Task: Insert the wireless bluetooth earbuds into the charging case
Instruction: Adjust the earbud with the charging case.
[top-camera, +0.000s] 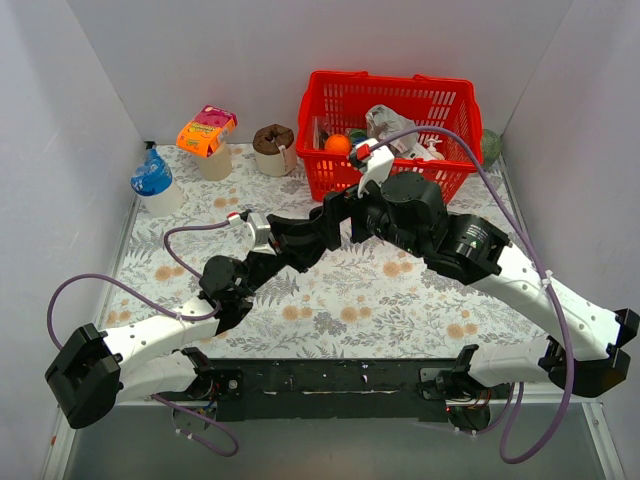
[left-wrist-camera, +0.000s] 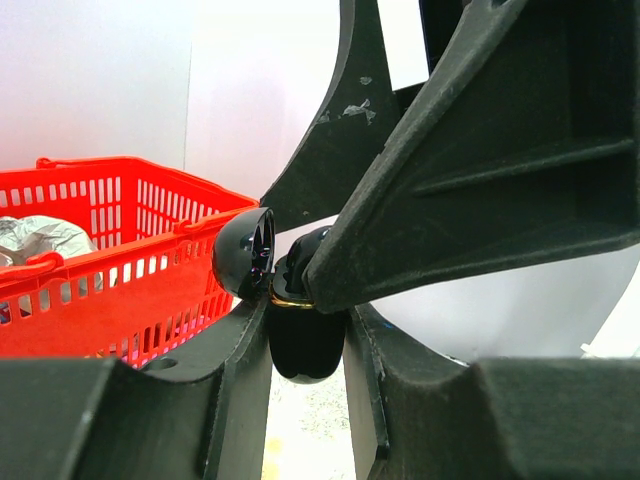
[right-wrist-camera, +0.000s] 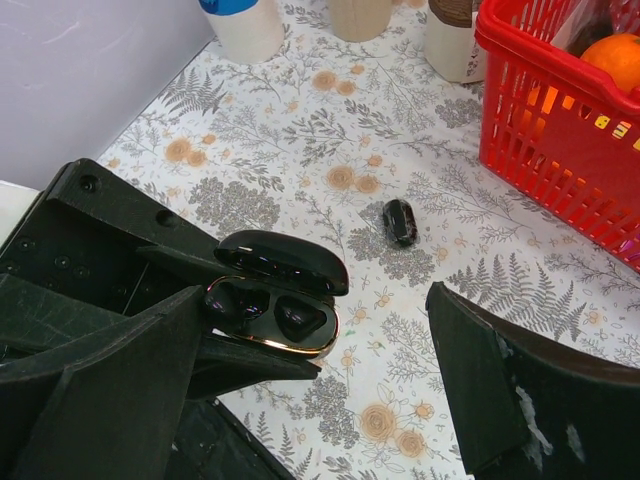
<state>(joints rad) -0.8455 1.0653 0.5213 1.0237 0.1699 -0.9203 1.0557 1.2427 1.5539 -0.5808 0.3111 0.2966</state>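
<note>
My left gripper (left-wrist-camera: 305, 330) is shut on the black charging case (left-wrist-camera: 300, 345), a pebble-shaped case with a gold rim and its lid (left-wrist-camera: 245, 255) hinged open. From the right wrist view the case (right-wrist-camera: 270, 315) shows two wells. One black earbud (right-wrist-camera: 300, 318) sits in the right well; I cannot tell what the glossy left well holds. Another earbud (right-wrist-camera: 400, 222) lies loose on the floral cloth beyond the case. The right gripper (right-wrist-camera: 318, 330) hangs open just above the case, one finger (right-wrist-camera: 510, 390) off to its right. In the top view both grippers meet mid-table (top-camera: 350, 215), hiding the case.
A red basket (top-camera: 390, 130) with an orange ball (top-camera: 338, 143) and wrappers stands at the back right, close behind the grippers. Three cups line the back left: blue-lidded (top-camera: 155, 185), orange-packet (top-camera: 210, 135), brown-topped (top-camera: 275, 150). White walls enclose the table.
</note>
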